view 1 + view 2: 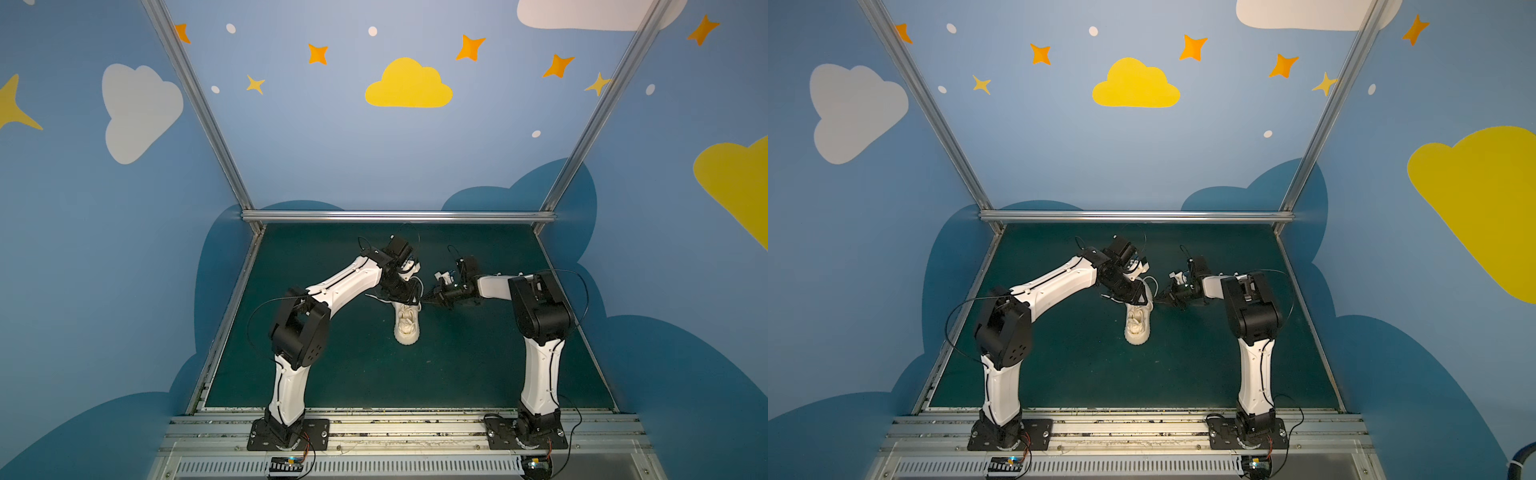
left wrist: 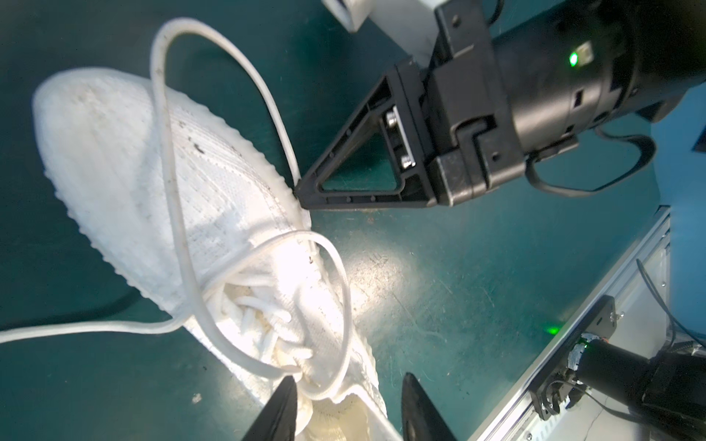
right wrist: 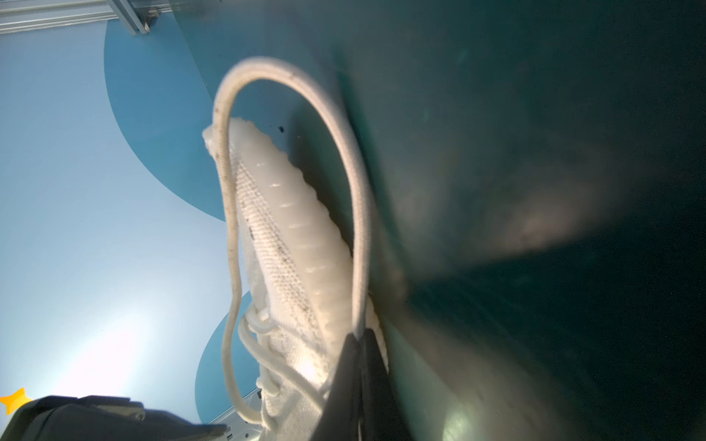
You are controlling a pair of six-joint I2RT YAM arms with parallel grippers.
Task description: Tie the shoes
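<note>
The cream sneaker [image 1: 406, 326] lies near the middle of the green mat [image 1: 332, 374], toe toward the far edge. A loop of its laces [image 2: 159, 107] arches over the toe into the right gripper [image 2: 301, 193], which is clamped on it beside the sole. The left gripper [image 2: 349, 378] hangs parted astride the collar and hides the toe in both top views.

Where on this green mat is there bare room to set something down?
Free: the near mat between the sneaker and the front rail; also the far strip along the back rail. Crowded: mid-mat, where the left gripper and the right gripper, pinching a lace, meet at the sneaker.
</note>
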